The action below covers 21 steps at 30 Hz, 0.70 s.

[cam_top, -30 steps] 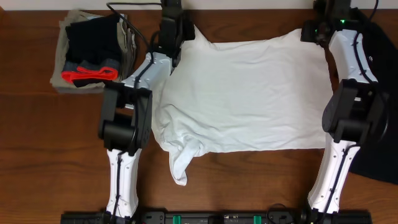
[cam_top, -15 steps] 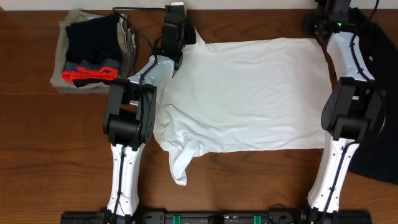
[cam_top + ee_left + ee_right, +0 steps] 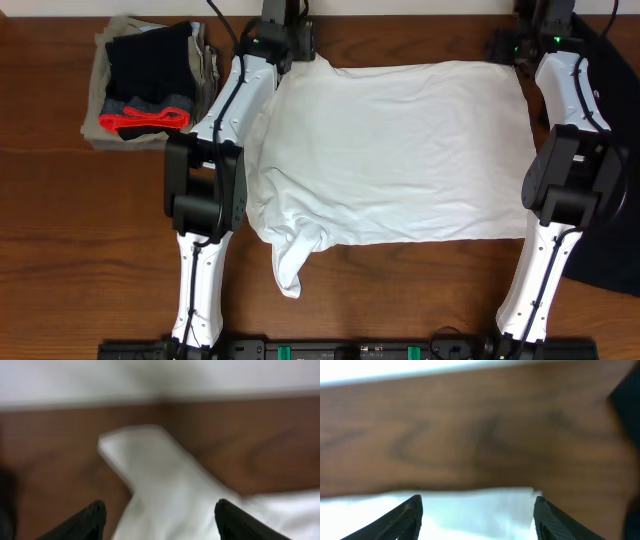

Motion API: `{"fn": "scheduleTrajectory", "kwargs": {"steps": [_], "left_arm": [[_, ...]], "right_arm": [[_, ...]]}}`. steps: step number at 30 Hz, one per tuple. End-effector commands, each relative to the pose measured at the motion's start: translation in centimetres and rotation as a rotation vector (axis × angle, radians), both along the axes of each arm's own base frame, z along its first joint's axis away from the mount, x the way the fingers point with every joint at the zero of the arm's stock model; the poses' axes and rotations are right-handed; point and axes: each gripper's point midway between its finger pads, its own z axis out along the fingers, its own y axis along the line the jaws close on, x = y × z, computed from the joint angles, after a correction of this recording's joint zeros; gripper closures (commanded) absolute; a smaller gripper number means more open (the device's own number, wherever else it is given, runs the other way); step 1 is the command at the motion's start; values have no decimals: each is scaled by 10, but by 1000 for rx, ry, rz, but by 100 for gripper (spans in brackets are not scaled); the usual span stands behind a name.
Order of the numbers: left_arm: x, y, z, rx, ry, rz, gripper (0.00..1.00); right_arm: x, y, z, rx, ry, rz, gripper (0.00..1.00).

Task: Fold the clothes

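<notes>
The white T-shirt [image 3: 400, 150] lies spread on the tabletop [image 3: 60, 250], reaching back from both tools toward the arm bases. No fold has been made yet. Judging by how it lies, this is the flattening stage, and every fold is left to do. The edge nearest the tools looks straight and smooth, but the far corner behind the left tool [image 3: 160, 510] is bunched, with a twisted tail of cloth trailing off it.

The left tool's fingers stand wide apart, with a white sleeve running between them and on ahead over the wood. The right tool [image 3: 477, 502] is also spread apart, with a corner of the shirt's edge between its fingers and bare tabletop ahead.

Both wrist views are blurred, so I cannot tell whether either tool touches the cloth. From above, the fingertips sit at the frame's edge and are hard to make out. No print or lettering shows on the shirt. Outside the left tool sits a folded stack [image 3: 150, 85] — outside the right, a black garment [image 3: 610, 260], cut off by the frame.
</notes>
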Motion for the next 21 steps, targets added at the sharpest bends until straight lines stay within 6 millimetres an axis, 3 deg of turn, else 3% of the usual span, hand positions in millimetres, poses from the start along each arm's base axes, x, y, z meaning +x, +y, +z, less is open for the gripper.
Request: {"fn": "scheduleTrajectory", "kwargs": {"steps": [1, 3, 7, 10, 15, 21], "left_arm": [[-13, 20, 11, 29, 57, 15, 29], [-29, 32, -3, 50, 146, 27, 35], [-55, 55, -20, 78, 283, 56, 71], [-75, 71, -30, 87, 378, 90, 93], [-93, 91, -48, 69, 467, 172, 94], [-99, 90, -63, 58, 493, 165, 94]], "right_arm": [[-5, 12, 18, 57, 1, 41, 34], [-16, 17, 10, 77, 56, 47, 41], [-31, 22, 1, 94, 129, 50, 68], [-39, 26, -3, 108, 165, 54, 80], [-43, 32, -6, 111, 189, 62, 84], [-43, 38, -6, 114, 190, 73, 84]]}}
